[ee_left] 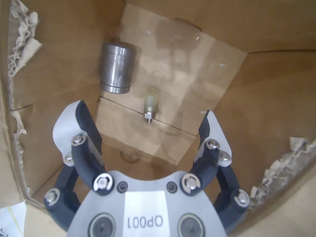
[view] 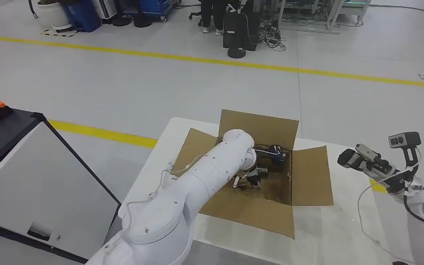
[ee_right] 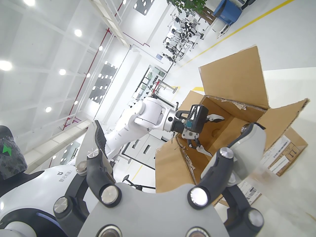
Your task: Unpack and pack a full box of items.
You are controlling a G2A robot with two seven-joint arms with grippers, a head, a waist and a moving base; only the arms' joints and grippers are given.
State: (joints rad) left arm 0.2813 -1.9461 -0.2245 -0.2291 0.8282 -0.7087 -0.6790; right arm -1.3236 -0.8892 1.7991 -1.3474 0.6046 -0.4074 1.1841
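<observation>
**Colleague:** What surrounds your left gripper [ee_left: 145, 110]?

**Me:** I have it down inside the open brown cardboard box [ee_left: 246, 13]. Its fingers [ee_left: 86, 122] are spread wide and grip neither piece. Cardboard walls stand close around them. A ragged strip of torn paper tape [ee_left: 23, 30] runs along the rim, outside one finger.

**Colleague:** And the contents?

**Me:** Two pieces lie on the box floor beyond the fingertips. A short shiny grey steel cylinder [ee_left: 117, 69] sits past the tip of one finger, in line with one side of the gap and near a side wall. A small fitting with a cloudy plastic cap and a threaded metal tip [ee_left: 149, 107] lies in line with the gap between the fingers. It rests across the seam of the bottom flaps, threaded end toward the gripper. Both pieces are apart from the pads.

**Colleague:** The other arm?

**Me:** My right gripper [ee_right: 176, 127] hangs outside the box, beyond one of its open flaps, with its fingers likewise splayed. Past them I see a white printed label [ee_right: 279, 154] on the box's outer wall. The box itself stands on a white table [view: 344, 232].

**Colleague:** Anything you can't make out?

**Me:** From the top camera, my left arm lies across the opening and covers most of the floor, so both pieces are hidden there. I can't tell how high the left fingertips are above the floor. I also can't tell whether the cylinder touches the wall.
</observation>
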